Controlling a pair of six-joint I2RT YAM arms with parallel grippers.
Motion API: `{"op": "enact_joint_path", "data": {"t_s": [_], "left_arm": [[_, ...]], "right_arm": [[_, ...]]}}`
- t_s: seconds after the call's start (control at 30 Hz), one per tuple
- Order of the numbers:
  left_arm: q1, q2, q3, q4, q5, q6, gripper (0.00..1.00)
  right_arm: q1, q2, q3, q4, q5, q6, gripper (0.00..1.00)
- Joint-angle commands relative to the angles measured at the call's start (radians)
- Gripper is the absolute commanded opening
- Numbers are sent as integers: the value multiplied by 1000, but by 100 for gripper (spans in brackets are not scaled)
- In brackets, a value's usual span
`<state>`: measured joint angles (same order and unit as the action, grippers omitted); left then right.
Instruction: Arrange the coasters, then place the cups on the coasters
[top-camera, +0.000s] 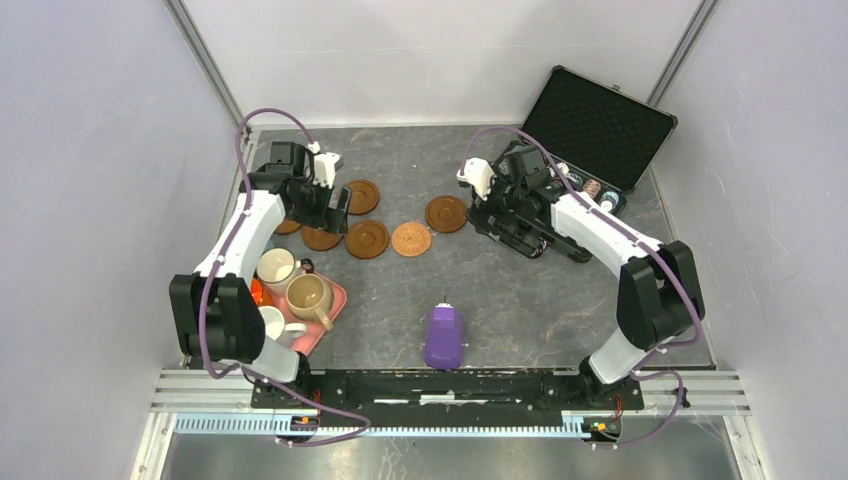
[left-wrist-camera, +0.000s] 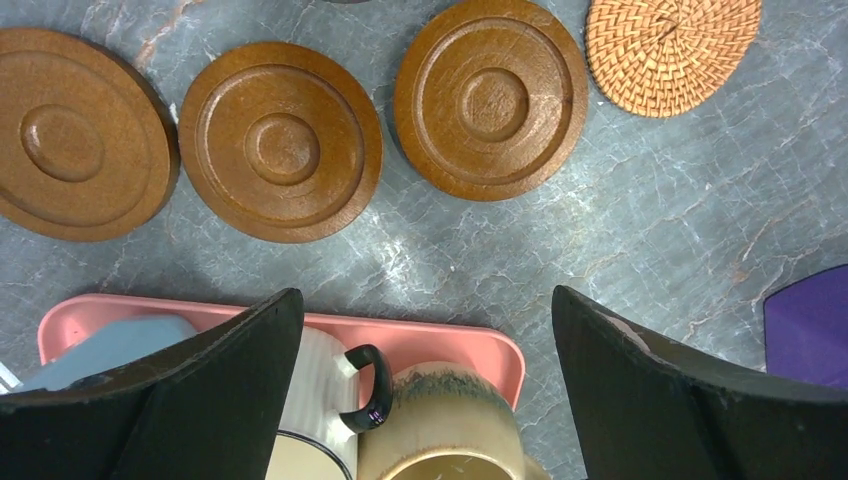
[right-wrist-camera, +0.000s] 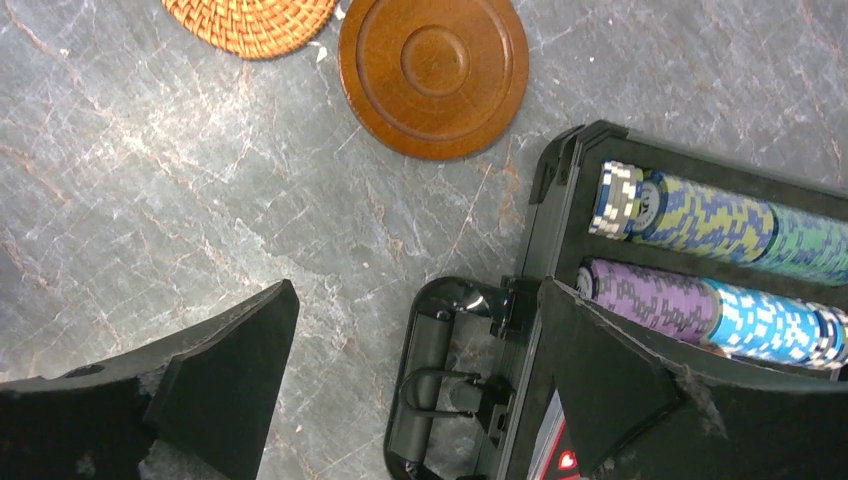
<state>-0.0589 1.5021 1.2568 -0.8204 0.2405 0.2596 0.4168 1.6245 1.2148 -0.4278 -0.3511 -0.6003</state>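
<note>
Nearest us, at about 8 o'clock on the worktop (top-camera: 520, 290), the pink tray (top-camera: 337, 298) has the cups (top-camera: 310, 297) bunched on it. None that we can see sits on a coaster yet. The purple device (top-camera: 444, 337) lies at 6 o'clock, out of the way.

Further in, the coasters (top-camera: 367, 239) run in a loose arc from 10 toward 12 o'clock, with the woven coaster (top-camera: 411, 239) among the dark ones. We reckon this is the arranging step. The three dark ones under the left wrist sit almost rim to rim, so we'd spread them enough that mug handles won't clash, sliding each one flat rather than tipping it.

The left tool (left-wrist-camera: 425, 300) hangs over the strip between tray and coasters, jaws spread wide, holding nothing. The right tool (right-wrist-camera: 418, 290), out at 1 o'clock, is just as wide and empty, right beside the chip case (right-wrist-camera: 450, 330). We can't tell whether a finger brushes it.
</note>
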Motion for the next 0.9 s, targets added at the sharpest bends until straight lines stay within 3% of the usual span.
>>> {"op": "enact_joint_path", "data": {"t_s": [0.0, 0.2, 0.5, 0.8, 0.87], "left_arm": [[1, 39, 70, 31, -64, 23, 100], [94, 163, 195, 15, -86, 46, 100], [146, 372, 417, -50, -109, 90, 98], [169, 491, 406, -66, -133, 173, 98], [181, 504, 409, -47, -140, 159, 94]], "right_arm": [[3, 54, 93, 39, -27, 15, 98], [45, 182, 233, 58, -42, 45, 98], [114, 335, 381, 87, -22, 86, 98], [139, 380, 375, 121, -46, 114, 98], [139, 377, 361, 121, -47, 114, 98]]}}
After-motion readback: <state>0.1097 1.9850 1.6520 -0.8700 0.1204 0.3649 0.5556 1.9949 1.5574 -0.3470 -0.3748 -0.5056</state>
